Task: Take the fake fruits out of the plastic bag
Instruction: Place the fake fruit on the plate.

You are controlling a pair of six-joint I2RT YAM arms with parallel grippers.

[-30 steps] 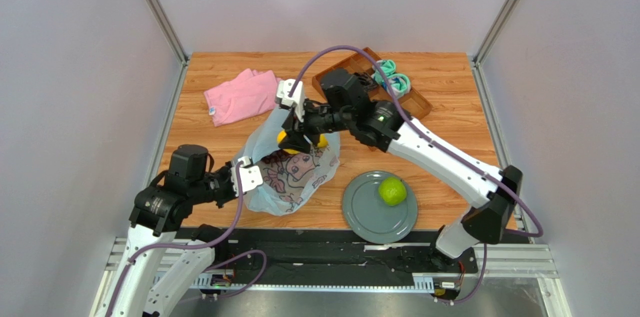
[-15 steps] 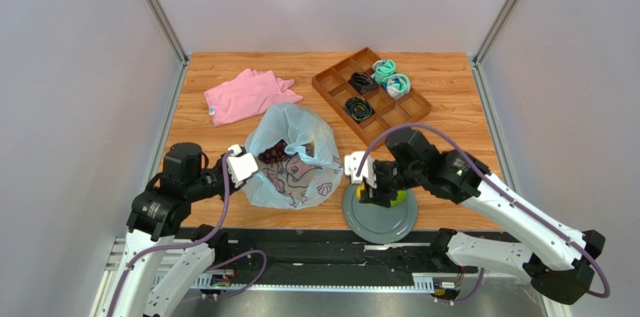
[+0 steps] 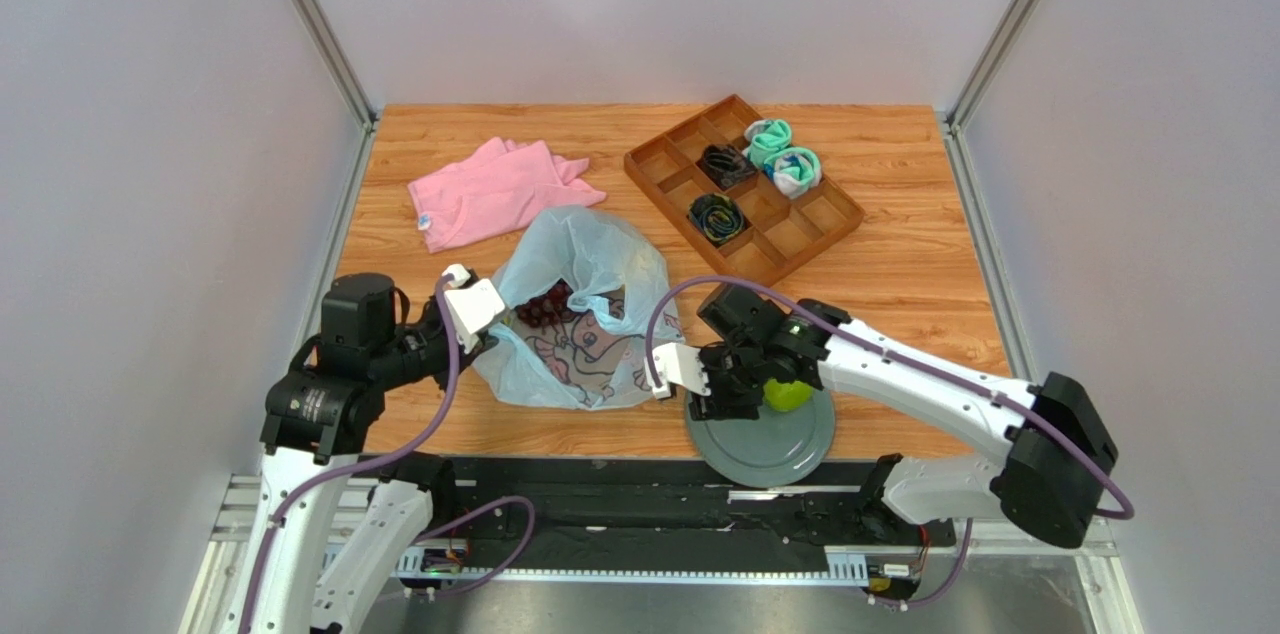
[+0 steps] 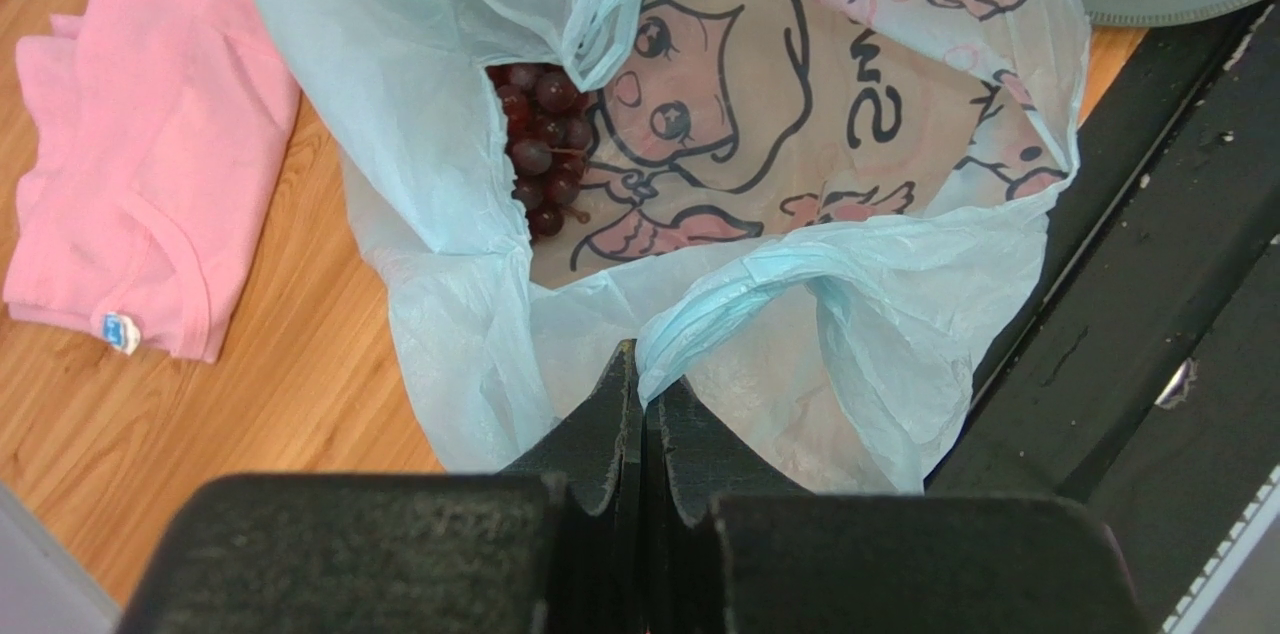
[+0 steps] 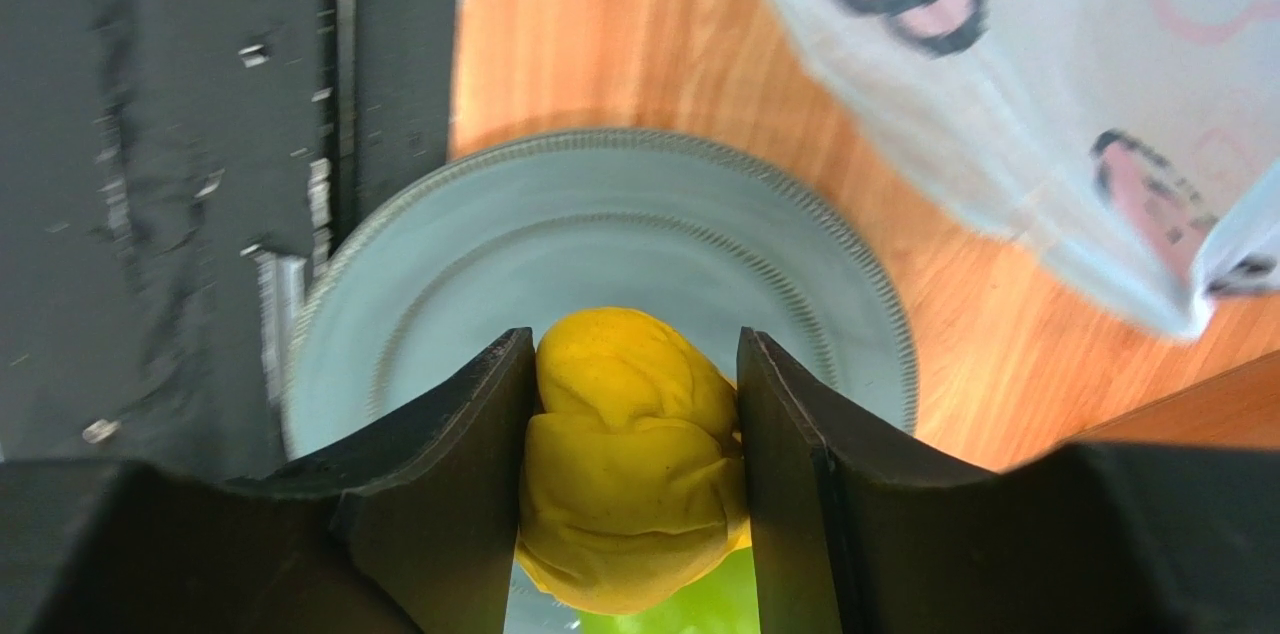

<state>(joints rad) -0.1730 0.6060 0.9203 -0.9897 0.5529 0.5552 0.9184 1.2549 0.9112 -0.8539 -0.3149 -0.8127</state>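
Our right claw (image 5: 634, 364) pinches the lumpy yellow plastic lemon (image 5: 631, 484) across its middle, just above the round grey plate (image 5: 451, 289); we judge it light, hard and slick. Our left claw (image 4: 643, 379), pressed together, nips the rim of the translucent pale-blue plastic bag (image 4: 451, 184), which looks flimsy. The dark purple grapes (image 4: 534, 139) lie inside it, beyond the fingertips. We cannot read the print's lettering.

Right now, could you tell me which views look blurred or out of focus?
Right wrist view: the plastic bag print is smeared and the plate soft, the lemon sharp. Left wrist view: print crisp. Top view: evenly lit, sharp throughout.
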